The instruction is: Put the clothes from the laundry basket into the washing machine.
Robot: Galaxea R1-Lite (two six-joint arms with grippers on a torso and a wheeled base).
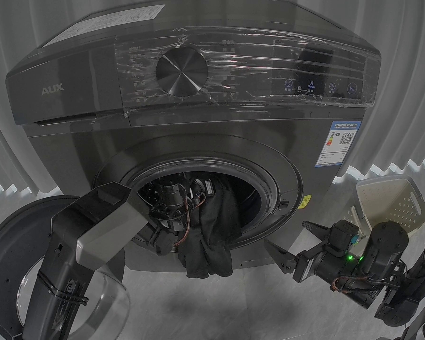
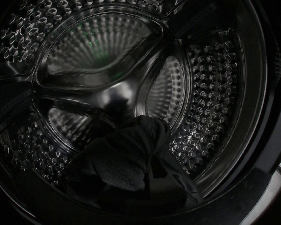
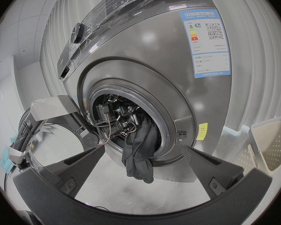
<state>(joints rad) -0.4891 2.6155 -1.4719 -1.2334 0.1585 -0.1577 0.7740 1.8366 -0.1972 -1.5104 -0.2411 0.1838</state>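
Note:
The grey washing machine (image 1: 250, 138) stands with its door swung open. A dark garment (image 1: 212, 232) hangs over the lip of the drum opening, part inside and part dangling outside; the right wrist view shows the same garment (image 3: 139, 153). My left arm's wrist (image 1: 172, 199) is inside the opening beside the garment. Within the drum (image 2: 209, 94), a dark bunch of cloth (image 2: 125, 160) lies low near the camera. My right gripper (image 1: 288, 234) is open and holds nothing, low in front of the machine's right side, its fingers (image 3: 84, 166) spread wide.
The cream laundry basket (image 1: 396, 208) stands on the floor to the right of the machine, close behind my right arm; its inside (image 3: 271, 144) looks bare. The open door (image 1: 14, 256) sits low at the left, under my left arm. Curtains hang behind.

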